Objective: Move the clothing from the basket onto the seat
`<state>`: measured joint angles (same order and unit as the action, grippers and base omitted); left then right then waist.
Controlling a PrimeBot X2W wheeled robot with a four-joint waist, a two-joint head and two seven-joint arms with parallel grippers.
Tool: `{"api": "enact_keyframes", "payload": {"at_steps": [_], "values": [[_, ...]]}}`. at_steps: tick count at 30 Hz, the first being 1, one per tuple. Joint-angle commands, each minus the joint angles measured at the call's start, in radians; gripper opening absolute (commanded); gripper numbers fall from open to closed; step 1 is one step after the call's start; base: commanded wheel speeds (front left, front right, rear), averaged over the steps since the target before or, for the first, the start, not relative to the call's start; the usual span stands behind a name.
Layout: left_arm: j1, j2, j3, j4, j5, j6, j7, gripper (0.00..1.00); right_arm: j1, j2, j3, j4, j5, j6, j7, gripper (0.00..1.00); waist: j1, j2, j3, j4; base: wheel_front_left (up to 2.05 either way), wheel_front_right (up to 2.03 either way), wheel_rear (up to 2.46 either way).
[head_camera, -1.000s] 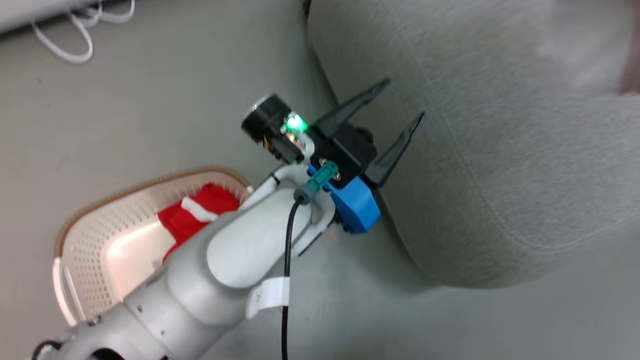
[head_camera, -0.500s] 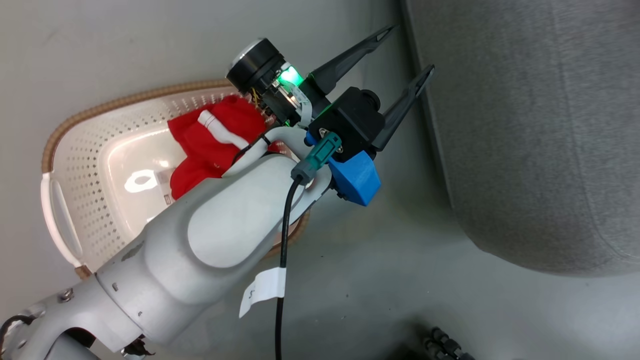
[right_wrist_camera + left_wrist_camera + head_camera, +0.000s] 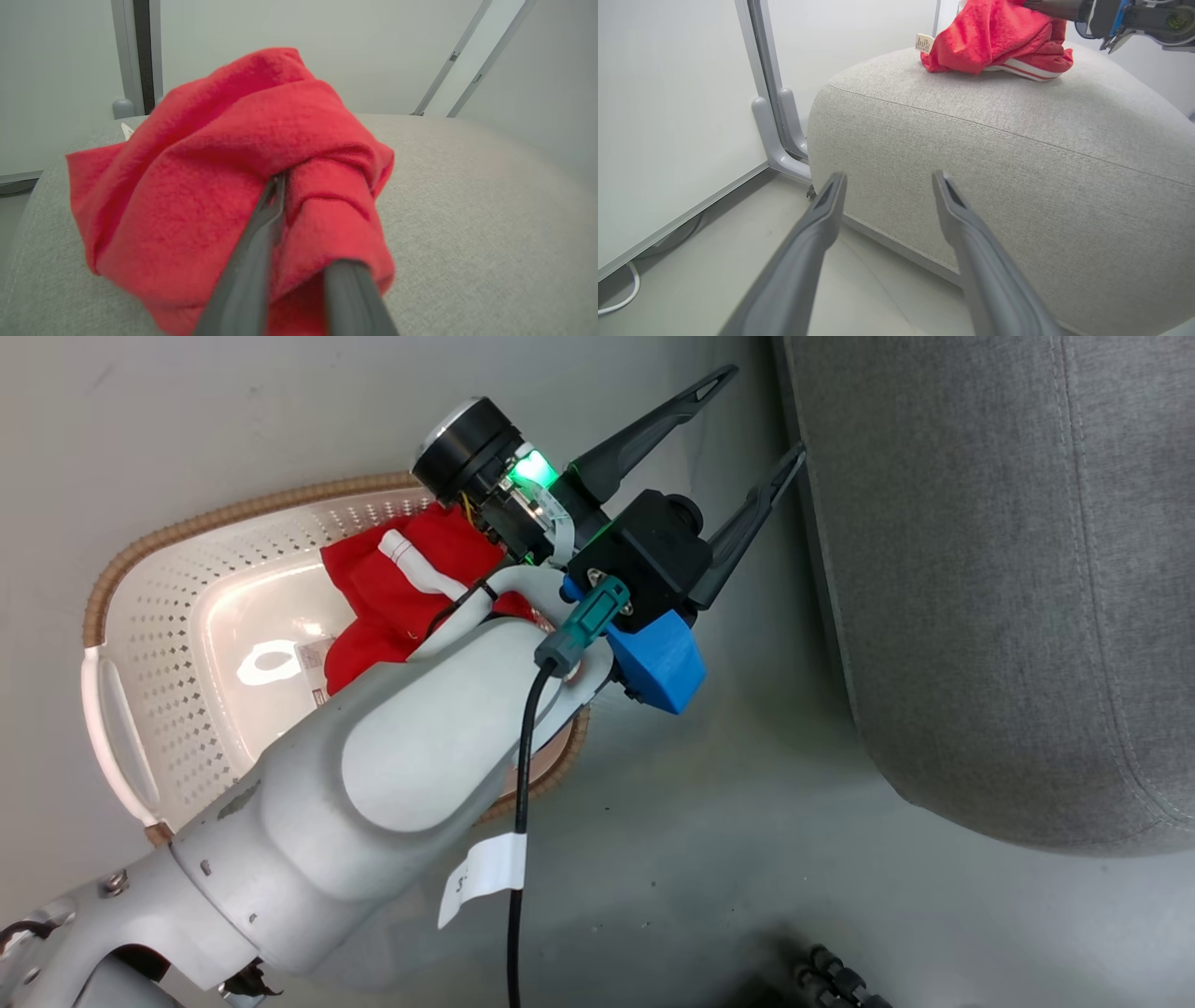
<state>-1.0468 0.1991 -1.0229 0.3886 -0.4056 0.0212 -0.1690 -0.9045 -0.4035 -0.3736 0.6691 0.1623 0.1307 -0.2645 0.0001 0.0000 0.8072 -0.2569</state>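
One piece of red clothing (image 3: 392, 607) with a white strip lies in the cream basket (image 3: 233, 518) on the floor. My left gripper (image 3: 761, 413) hangs open and holds nothing, between the basket and the grey seat (image 3: 980, 569). In the left wrist view its fingers (image 3: 888, 177) point at the seat's side (image 3: 1017, 154). Another red garment (image 3: 985, 37) rests on top of the seat. My right gripper (image 3: 310, 219) is opening on a fold of that garment (image 3: 224, 177), which lies bunched on the cushion (image 3: 467, 210). The fingertips are buried in the cloth.
White wall panels with a grey frame post (image 3: 773, 107) stand behind the seat. A white cable (image 3: 616, 298) lies on the floor by the wall. A label (image 3: 313, 667) shows on the basket's bottom. A dark ribbed part (image 3: 831, 980) sits at the lower edge.
The head camera has swung, so the basket shows more fully and the seat sits further right. My left gripper stays open above the floor by the basket.
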Motion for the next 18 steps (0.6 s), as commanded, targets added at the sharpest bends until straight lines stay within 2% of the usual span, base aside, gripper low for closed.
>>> {"api": "enact_keyframes", "payload": {"at_steps": [1,10,14,17,18], "values": [[0.002,0.001,-0.001,0.001,-0.006,0.004,-0.009,1.00,0.031,0.000,-0.001,-0.014,0.004,0.000,0.000,1.00,-0.0001,0.0000,-0.013,0.001,0.00,0.00,0.00],[0.086,-0.006,0.034,0.040,-0.057,0.022,-0.072,1.00,0.256,0.042,-0.008,-0.167,0.007,0.000,0.000,1.00,-0.0001,0.0000,-0.183,-0.008,0.00,0.00,0.00],[0.150,-0.004,0.080,0.055,-0.095,0.034,-0.092,1.00,0.358,0.068,-0.013,-0.273,0.005,0.000,0.000,1.00,-0.0001,0.0000,-0.287,-0.010,0.00,0.00,0.00],[0.213,0.004,0.137,0.048,-0.113,0.050,-0.096,1.00,0.434,0.094,0.022,-0.363,-0.010,0.000,0.000,1.00,-0.0001,0.0000,-0.375,-0.002,0.00,0.00,0.00],[0.213,0.004,0.137,0.048,-0.113,0.050,-0.096,1.00,0.434,0.094,0.022,-0.363,-0.010,0.000,0.000,1.00,-0.0001,0.0000,-0.375,-0.002,0.00,0.00,0.00]]}}
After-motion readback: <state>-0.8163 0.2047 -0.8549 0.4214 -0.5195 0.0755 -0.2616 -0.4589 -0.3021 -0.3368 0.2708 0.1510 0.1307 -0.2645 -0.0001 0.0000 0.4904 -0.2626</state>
